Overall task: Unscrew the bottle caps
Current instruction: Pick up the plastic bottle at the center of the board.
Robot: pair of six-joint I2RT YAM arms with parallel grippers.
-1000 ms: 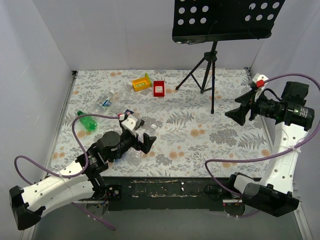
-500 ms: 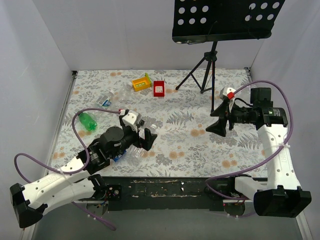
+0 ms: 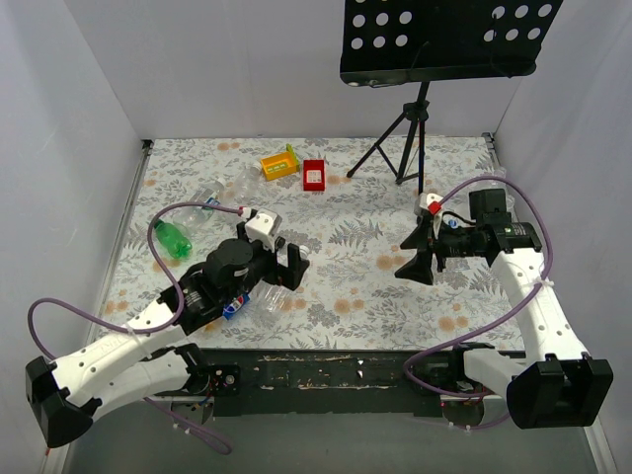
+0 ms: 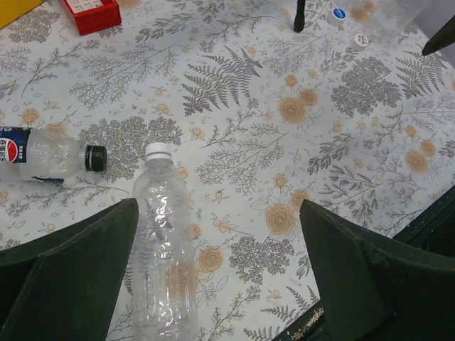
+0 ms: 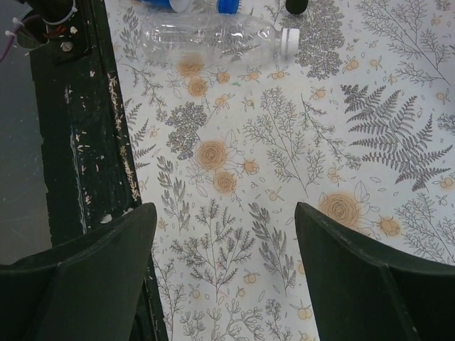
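Observation:
A clear bottle [image 4: 162,249] lies on the floral table with its white cap [image 4: 159,150] screwed on. My left gripper [image 4: 219,213] hangs open above it, and the bottle's body runs along the inner side of the left finger without touching it. Beside it lies a blue-labelled bottle [image 4: 35,153] with a dark cap [image 4: 96,158]. In the top view my left gripper [image 3: 281,269] is over these bottles. My right gripper [image 3: 410,253] is open over bare table at centre right. Its wrist view shows the clear bottle [image 5: 206,35] and its white cap [image 5: 289,40] far ahead of the open gripper [image 5: 226,209].
A green bottle [image 3: 173,240] and more clear bottles [image 3: 212,193] lie at the left. A yellow tray [image 3: 279,163] and a red tray [image 3: 314,175] stand at the back. A tripod stand [image 3: 410,138] rises at back right. Two loose caps [image 4: 361,40] lie near its leg. The dark front rail [image 5: 71,128] borders the table.
My right arm has swung in from the far right wall toward the middle of the table, still open. My left gripper has stayed nearly still over the bottles.

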